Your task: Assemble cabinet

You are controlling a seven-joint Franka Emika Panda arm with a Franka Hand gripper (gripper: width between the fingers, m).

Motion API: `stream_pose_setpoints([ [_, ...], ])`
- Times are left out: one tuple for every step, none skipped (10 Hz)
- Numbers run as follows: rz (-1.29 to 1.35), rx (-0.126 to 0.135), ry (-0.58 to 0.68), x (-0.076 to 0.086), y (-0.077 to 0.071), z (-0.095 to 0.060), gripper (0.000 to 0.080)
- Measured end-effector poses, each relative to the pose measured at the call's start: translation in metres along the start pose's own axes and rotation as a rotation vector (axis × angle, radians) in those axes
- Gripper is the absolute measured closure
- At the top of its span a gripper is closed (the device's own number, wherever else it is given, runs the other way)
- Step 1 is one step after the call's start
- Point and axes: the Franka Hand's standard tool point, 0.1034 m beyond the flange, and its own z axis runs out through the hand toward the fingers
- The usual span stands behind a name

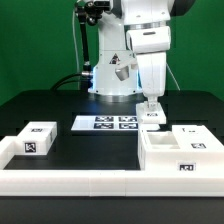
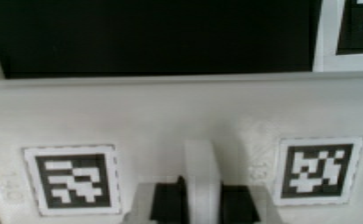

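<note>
The cabinet (image 1: 182, 156), a large white boxy body with tagged faces, stands on the black table at the exterior view's right. My gripper (image 1: 152, 110) reaches straight down by its far left corner, where it holds up a separate tagged white piece. In the wrist view a broad white face of the held piece fills the lower part of the frame, with two square tags (image 2: 71, 178) on it. A thin upright white wall (image 2: 201, 175) runs between my two dark fingers (image 2: 167, 203), and the gripper (image 2: 203, 203) is shut on it.
A separate white tagged block (image 1: 33, 142) sits at the exterior view's left. The marker board (image 1: 108, 123) lies flat behind the middle. A long low white rail (image 1: 80, 181) runs along the front. The robot base (image 1: 112, 75) stands at the back.
</note>
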Motion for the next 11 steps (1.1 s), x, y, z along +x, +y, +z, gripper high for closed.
stream_pose_setpoints([
  [0.0,0.001,0.0,-0.0001,-0.0001,0.0002,0.0737],
  [-0.011,-0.001,-0.002,0.0002,0.0007,0.0,0.0737],
  [-0.045,-0.01,-0.011,0.0015,0.0046,-0.0019,0.0737],
  [-0.09,-0.019,-0.021,0.003,0.009,-0.0035,0.0737],
  [-0.112,-0.019,-0.026,0.0036,0.0096,-0.0025,0.0737],
  [-0.103,-0.016,-0.025,0.0028,0.0086,-0.0013,0.0737],
  [-0.103,-0.015,-0.025,0.0026,0.0084,-0.0011,0.0737],
  [-0.084,-0.009,-0.026,0.0026,0.0076,-0.0007,0.0737],
  [-0.045,0.006,-0.031,0.0033,0.007,-0.0009,0.0737],
  [-0.013,0.019,-0.036,0.0045,0.0079,-0.0013,0.0737],
  [-0.003,0.025,-0.035,0.0053,0.0088,-0.0004,0.0737],
])
